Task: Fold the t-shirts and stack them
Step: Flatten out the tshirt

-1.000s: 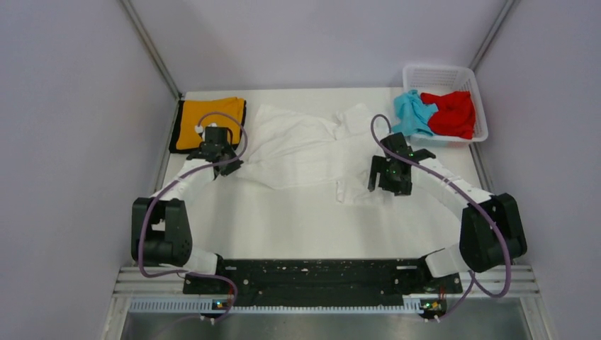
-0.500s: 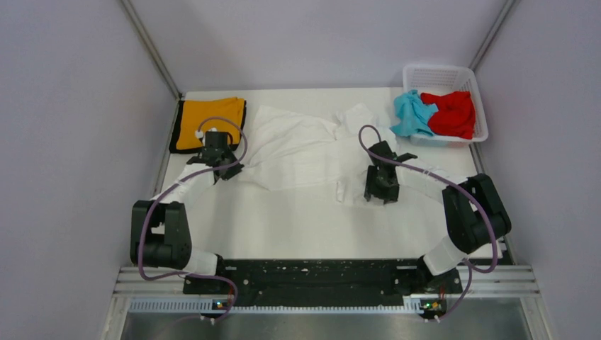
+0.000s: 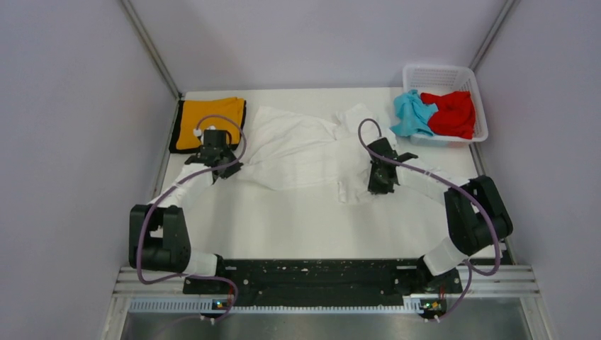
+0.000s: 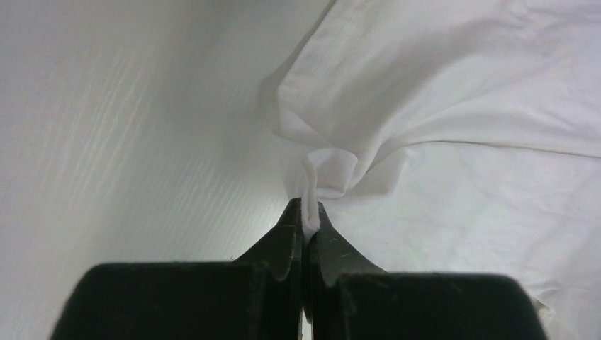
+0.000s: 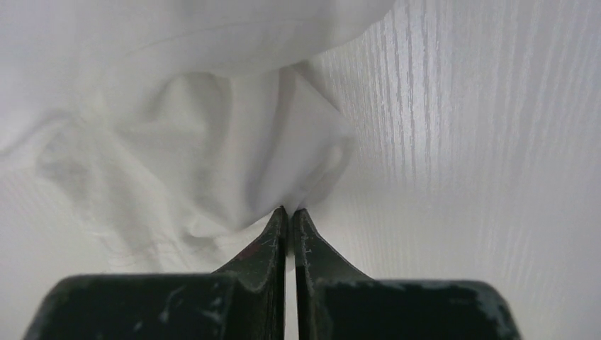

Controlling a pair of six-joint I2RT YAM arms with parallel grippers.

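Note:
A large white t-shirt lies crumpled across the middle of the table. My left gripper is shut on a pinch of its left edge. My right gripper is shut on a fold at the shirt's lower right corner. A folded orange t-shirt with black trim lies at the back left. A light blue t-shirt and a red t-shirt lie bunched in the basket, the blue one spilling over its left rim.
The white lattice basket stands at the back right corner. Grey walls close in the table on both sides and behind. Bare table surface runs between the white shirt and the arm bases.
My right gripper moved left onto the white shirt's lower right corner and closed on it. The left gripper kept its hold and hardly moved.

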